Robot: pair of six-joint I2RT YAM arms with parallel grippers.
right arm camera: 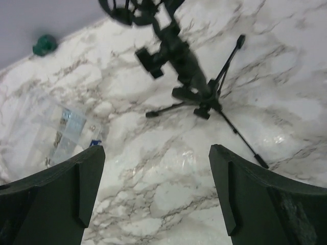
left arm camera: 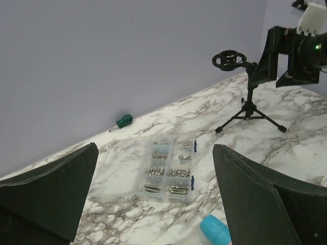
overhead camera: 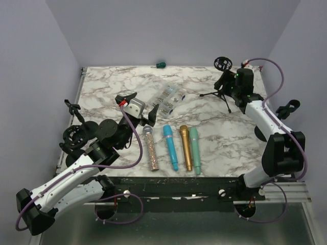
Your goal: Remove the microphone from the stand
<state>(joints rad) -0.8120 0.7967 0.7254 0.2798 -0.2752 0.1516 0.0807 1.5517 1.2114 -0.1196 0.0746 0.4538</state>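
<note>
My right pincer is wide open, holding nothing, just above the little black stand at the far right. My left pincer is wide open too, near the clear box of screws. Four microphones lie side by side at the near middle of the table.

The table looks smooth, marble-patterned, faintly glossy. The box is clear plastic, the stand matt black, one microphone rough with glitter.
</note>
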